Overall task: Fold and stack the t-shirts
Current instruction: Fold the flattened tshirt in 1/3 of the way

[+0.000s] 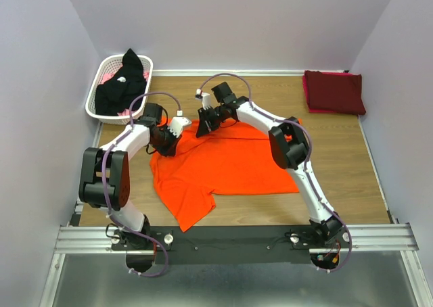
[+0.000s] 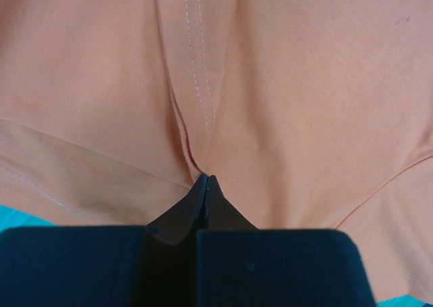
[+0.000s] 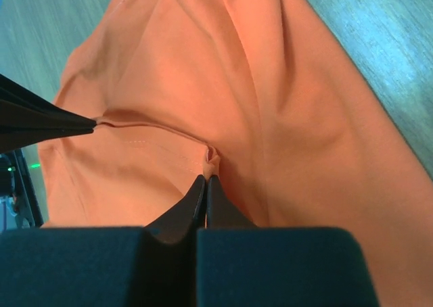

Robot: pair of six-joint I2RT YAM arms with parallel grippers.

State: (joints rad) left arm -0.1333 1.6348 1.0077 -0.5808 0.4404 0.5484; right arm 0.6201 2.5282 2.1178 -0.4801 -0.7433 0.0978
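The bright orange t-shirt lies spread on the wooden table, one part trailing toward the near edge. My left gripper is shut on a pinch of its far left edge; the cloth fills the left wrist view. My right gripper is shut on a fold of the orange hem at the far edge, close beside the left one. The left fingertips show at the left of the right wrist view. The dark maroon t-shirt lies folded at the far right. The black t-shirt sits crumpled in the basket.
A white slotted plastic basket stands at the far left corner. Walls close in on the left, back and right. A metal rail with both arm bases runs along the near edge.
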